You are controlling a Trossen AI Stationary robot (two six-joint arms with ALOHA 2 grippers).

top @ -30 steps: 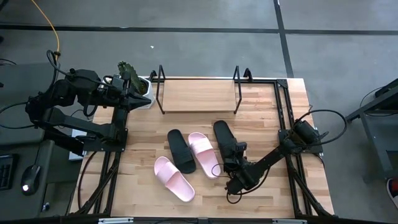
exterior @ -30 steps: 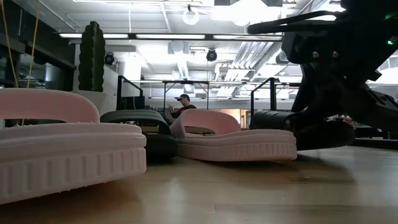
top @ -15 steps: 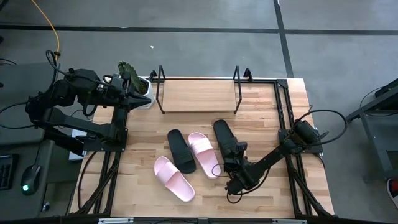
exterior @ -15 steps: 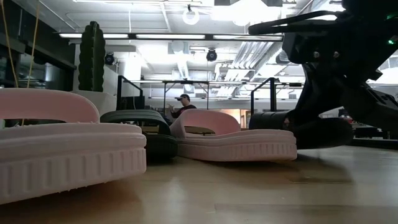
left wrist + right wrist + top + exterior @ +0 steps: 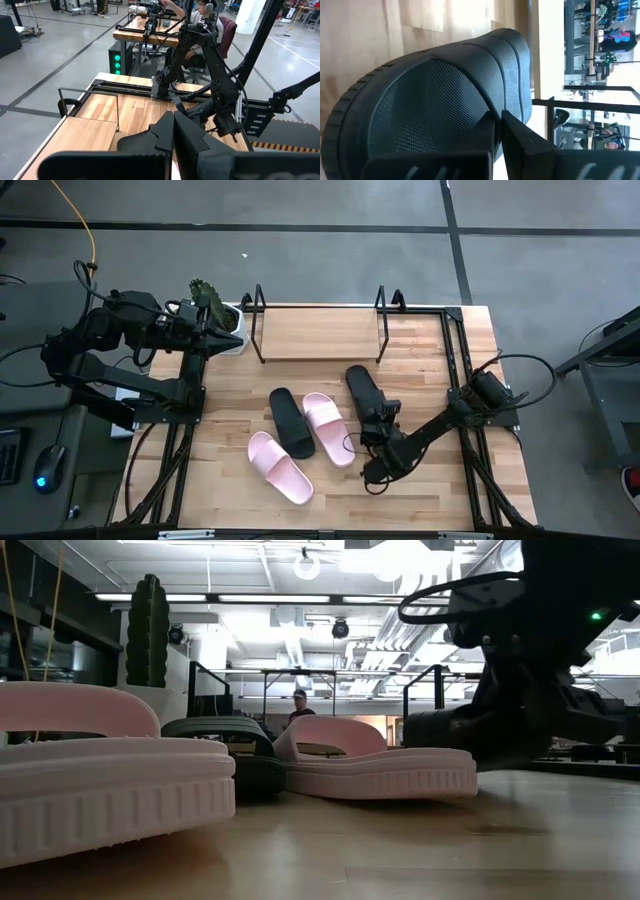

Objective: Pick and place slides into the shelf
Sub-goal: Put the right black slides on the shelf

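With right end effector (image 5: 381, 418) newly pinched onto matte black wide-strap slide (image 5: 362, 393), lifted and nudged toward wire-framed wooden-board shelf (image 5: 318, 333) at 11 o'clock, ready for carrying.

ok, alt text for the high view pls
The right hand is shut on the strap of a black slide near the table's middle. Another black slide and two pink slides lie to its left; the shelf at the far edge holds none. The left arm waits by the left edge.
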